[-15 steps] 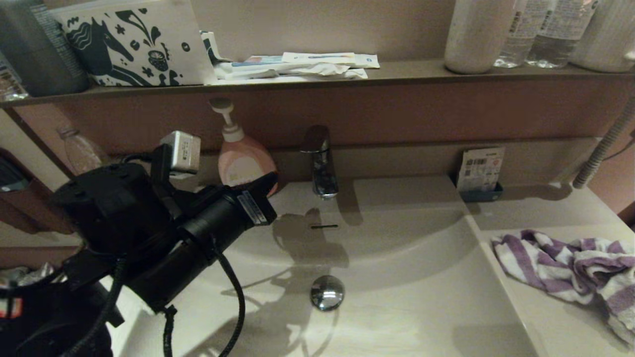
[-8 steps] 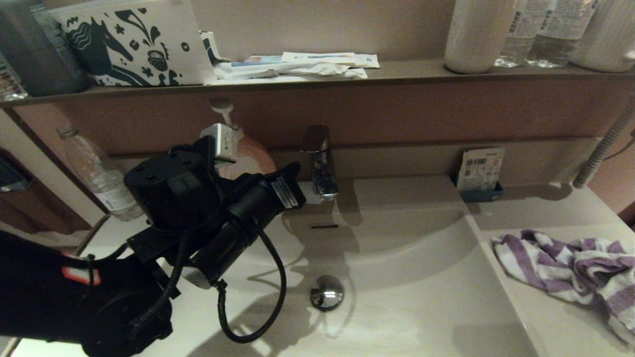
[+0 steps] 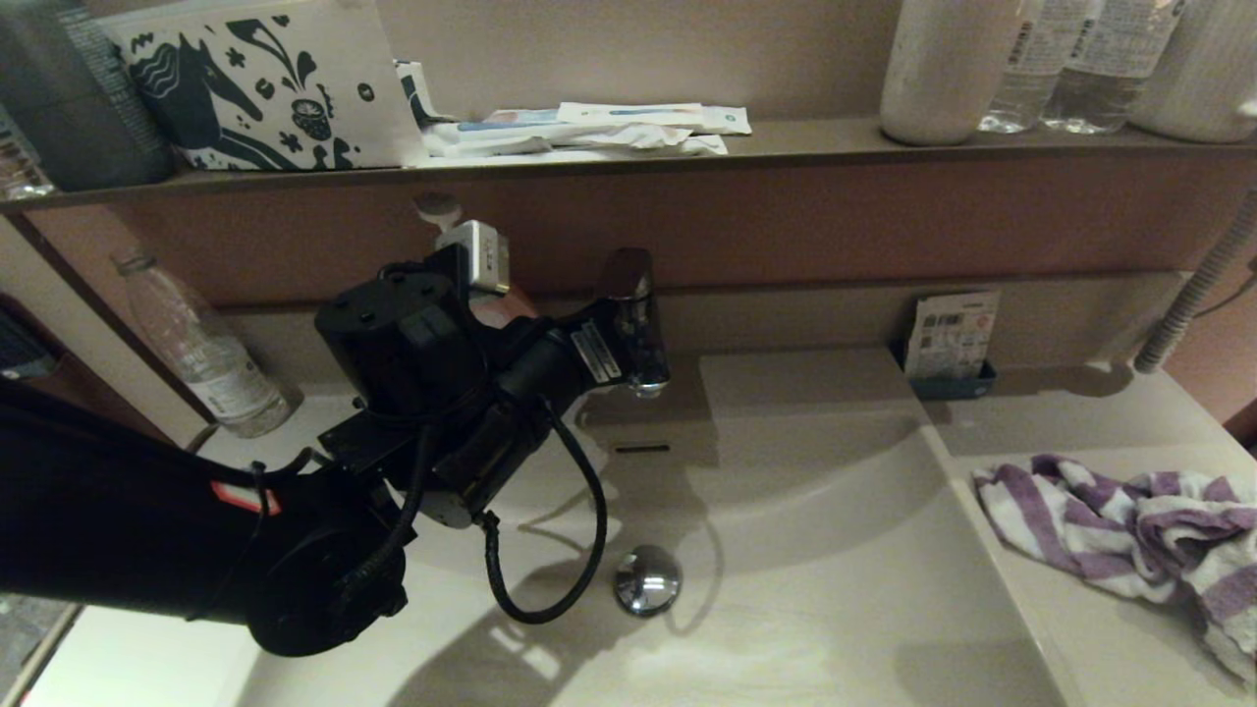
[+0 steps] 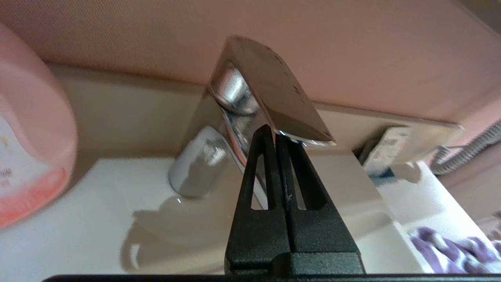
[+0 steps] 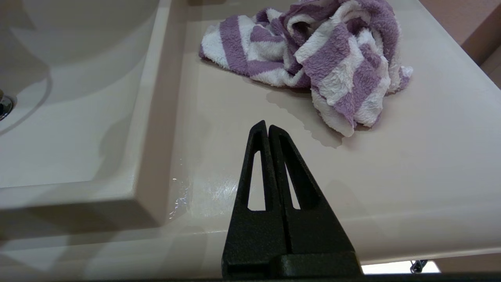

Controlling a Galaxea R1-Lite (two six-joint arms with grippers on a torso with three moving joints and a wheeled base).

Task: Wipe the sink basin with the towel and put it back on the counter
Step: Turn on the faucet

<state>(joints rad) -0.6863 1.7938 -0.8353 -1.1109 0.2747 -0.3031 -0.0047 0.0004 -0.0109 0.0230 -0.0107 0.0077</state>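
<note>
The purple-and-white striped towel (image 3: 1129, 520) lies crumpled on the beige counter (image 3: 1080, 628) to the right of the sink basin (image 3: 805, 511). The basin has a chrome drain plug (image 3: 647, 579) and a slot overflow (image 3: 641, 449). My left gripper (image 3: 628, 324) is shut and empty, and its tips sit right at the chrome faucet (image 3: 636, 353). In the left wrist view the gripper (image 4: 274, 133) sits just under the faucet lever (image 4: 274, 86). My right gripper (image 5: 267, 127) is shut and empty over the counter's front part (image 5: 391, 164), short of the towel (image 5: 313, 58). It is out of the head view.
A pink soap bottle (image 4: 27, 156) stands left of the faucet, mostly hidden behind my left arm in the head view. A clear plastic bottle (image 3: 196, 344) stands at the back left. A dark shelf (image 3: 786, 142) with bottles and packets runs overhead. A packet holder (image 3: 951, 339) and a hose (image 3: 1193, 295) are at the back right.
My left arm has swung right and toward the back wall, bringing its shut gripper from beside the soap bottle up to the faucet. The towel has not moved.
</note>
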